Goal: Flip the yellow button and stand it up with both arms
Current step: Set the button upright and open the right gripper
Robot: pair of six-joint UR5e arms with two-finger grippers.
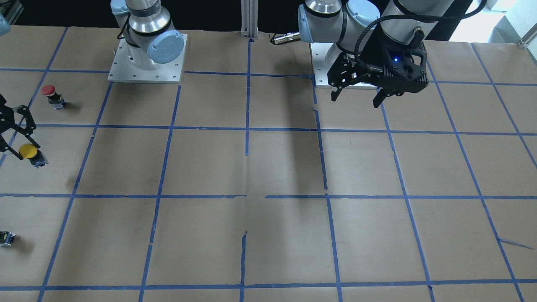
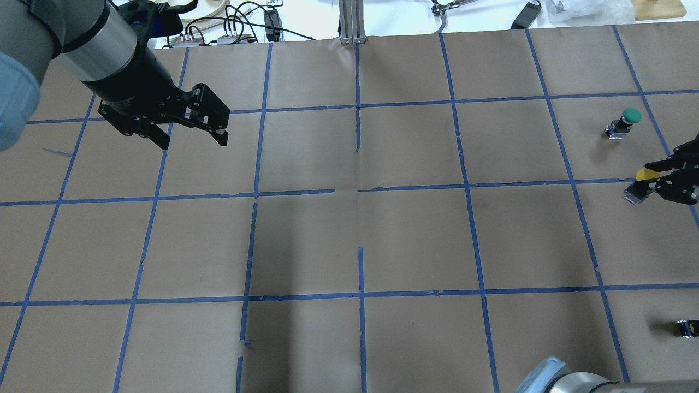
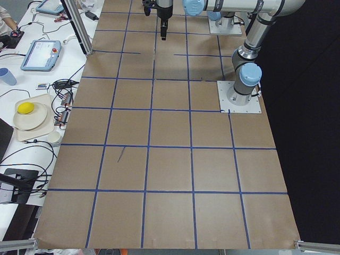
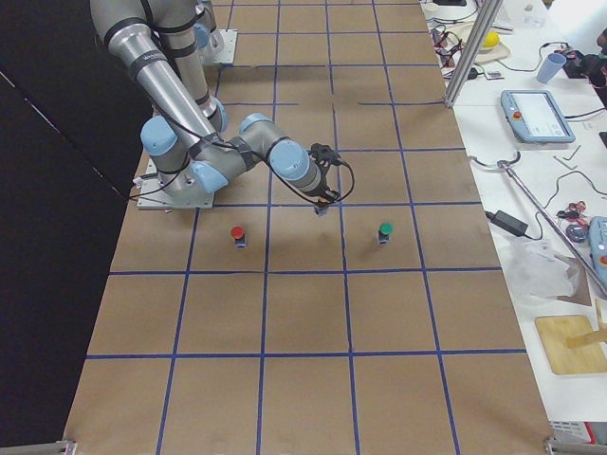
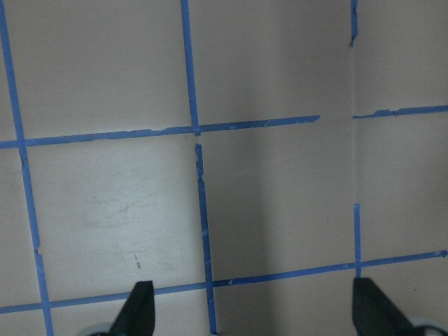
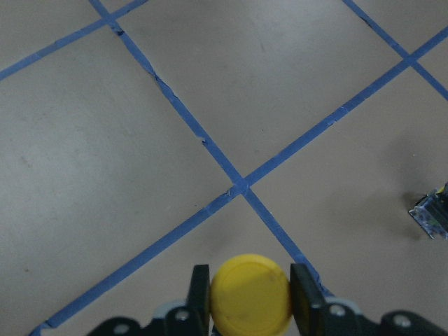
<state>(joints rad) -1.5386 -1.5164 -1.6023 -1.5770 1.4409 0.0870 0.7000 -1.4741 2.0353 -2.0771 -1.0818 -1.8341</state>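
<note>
Wrist view alone confirms right gripper (image 6: 250,285) pinching yellow button (image 6: 250,302).

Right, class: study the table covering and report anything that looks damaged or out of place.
The blue tape grid is damaged: lines near the middle are broken, offset and ragged, and a loose tape sliver lies off the grid. Nothing else stands out.

Between the fingers (image 6: 301,292) — the yellow button (image 6: 250,295)
</note>
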